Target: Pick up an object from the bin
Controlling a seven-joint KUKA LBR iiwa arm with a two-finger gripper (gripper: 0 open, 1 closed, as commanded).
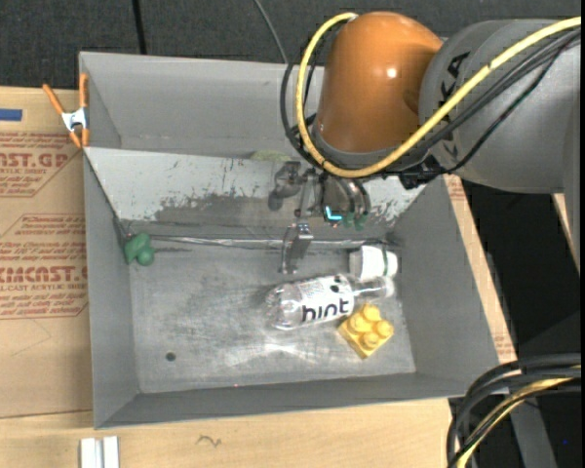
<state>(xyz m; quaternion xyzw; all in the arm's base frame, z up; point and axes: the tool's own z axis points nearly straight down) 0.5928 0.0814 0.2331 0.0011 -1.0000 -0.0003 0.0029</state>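
Bin (224, 364): grey metal, and we are looking down into it, with most of its scuffed floor lying bare on the left.
Yellow brick (367, 331): a small toy block with studs on top, sitting nearest to us at the right of the floor, just beside the bottle's near right side.
Bottle (312, 308): clear plastic with the word "hint" in black, lying flat on its side in the right half of the floor.
Bottle's long axis: running left to right and tipping a little away from us, with the rounded end pointing left and the narrower end pointing right and slightly back.
White piece (375, 260): a short white cylinder lying just past the bottle's right end; whether it is the bottle's cap or a separate thing, I cannot tell.
Gripper (295, 250): hanging just behind the bottle's left half, low over the floor; how far it is open, and whether it is gripping anything, I cannot tell.
Green lump (138, 252): resting well apart from everything, against the left wall.
Orange cover (375, 81): bulging over the back wall on the arm's wrist, with yellow cables (312, 61) looping around it.
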